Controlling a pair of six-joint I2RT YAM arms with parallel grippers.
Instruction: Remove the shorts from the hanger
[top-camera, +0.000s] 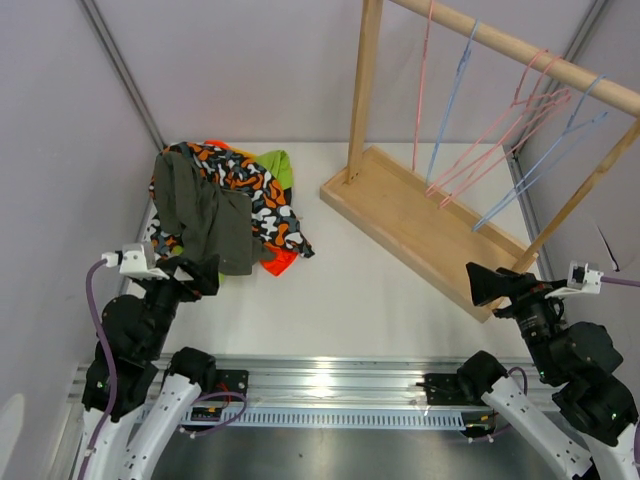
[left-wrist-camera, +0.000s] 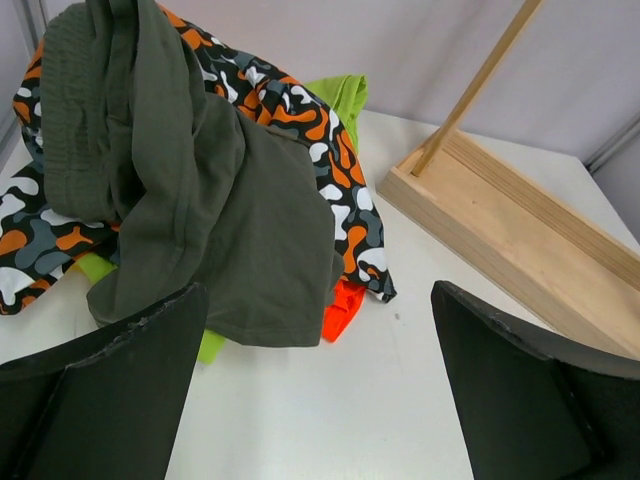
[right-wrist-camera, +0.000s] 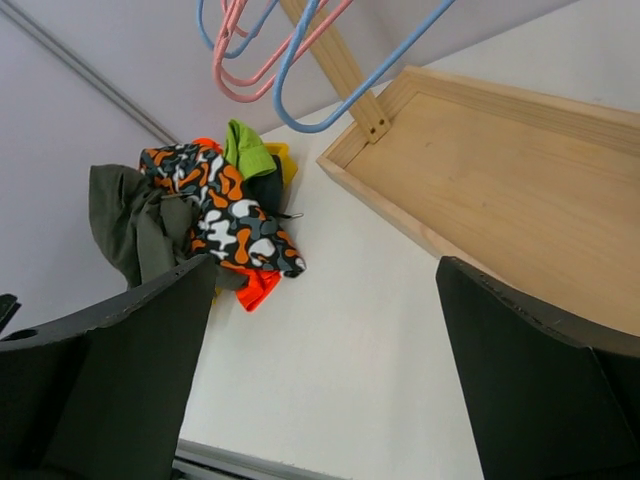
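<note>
Nearest: metal rail running along the front edge of the desk. Left pincer is released, jaws spread wide with nothing between them. It hangs high over the desk, just short of the near edge of the shorts pile. Right pincer is likewise released and holds nothing. It hangs well above the level of the front corner of the wooden rack base, clear of the wood. The shorts lie heaped at the far left of the desk, well apart from the rack. Dark olive pair lies on top, draped over the camouflage pair. Lime green pair shows at the far side of the heap. Bright orange pair pokes out at the near right edge, under the camouflage cloth. Navy pair cannot be picked out with confidence. Pink and blue hangers hang tilted on the rack's top rail, bare, with no cloth touching them.
</note>
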